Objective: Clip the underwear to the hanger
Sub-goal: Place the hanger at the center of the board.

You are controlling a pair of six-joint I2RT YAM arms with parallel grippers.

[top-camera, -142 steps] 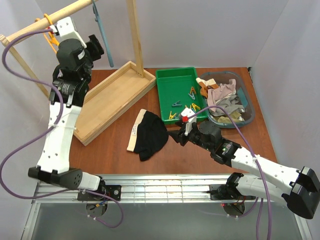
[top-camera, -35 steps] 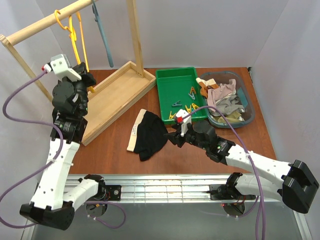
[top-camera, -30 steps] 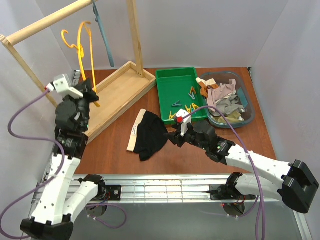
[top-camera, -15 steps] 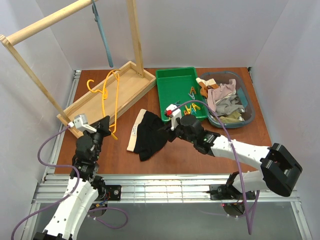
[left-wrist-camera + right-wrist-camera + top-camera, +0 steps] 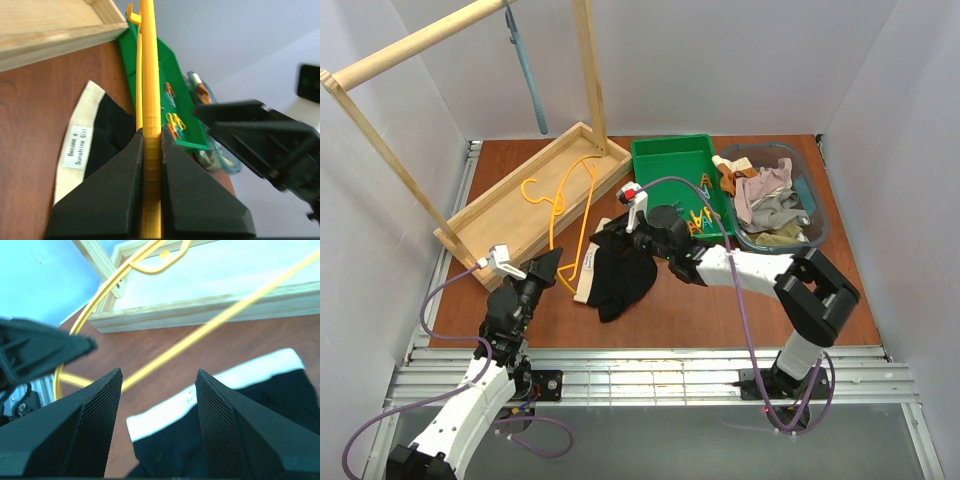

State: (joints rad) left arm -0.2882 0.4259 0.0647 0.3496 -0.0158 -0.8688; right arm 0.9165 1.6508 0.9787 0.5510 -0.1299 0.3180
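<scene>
My left gripper [image 5: 549, 266] is shut on the lower end of the yellow hanger [image 5: 586, 205], low over the table's near left. The hanger [image 5: 149, 90] runs straight up between the jaws in the left wrist view, its hook over the wooden rack base. The black underwear [image 5: 618, 270] with its cream waistband [image 5: 76, 150] lies flat just right of the hanger. My right gripper [image 5: 619, 228] hovers open over the underwear's far edge. Black fabric [image 5: 170, 450] and white waistband [image 5: 220, 382] show between its fingers, with the hanger [image 5: 200, 335] crossing behind them.
A wooden rack base [image 5: 520, 205] lies at the back left under a rail with a grey-blue hanger [image 5: 526, 65]. A green tray [image 5: 665, 165] holds several clips. A clear bin [image 5: 812, 215] of mixed clothes stands at the right.
My left arm took the yellow hanger off the rail and lowered it to the table beside the underwear. My right gripper moved left and away, over the underwear's far edge.
</scene>
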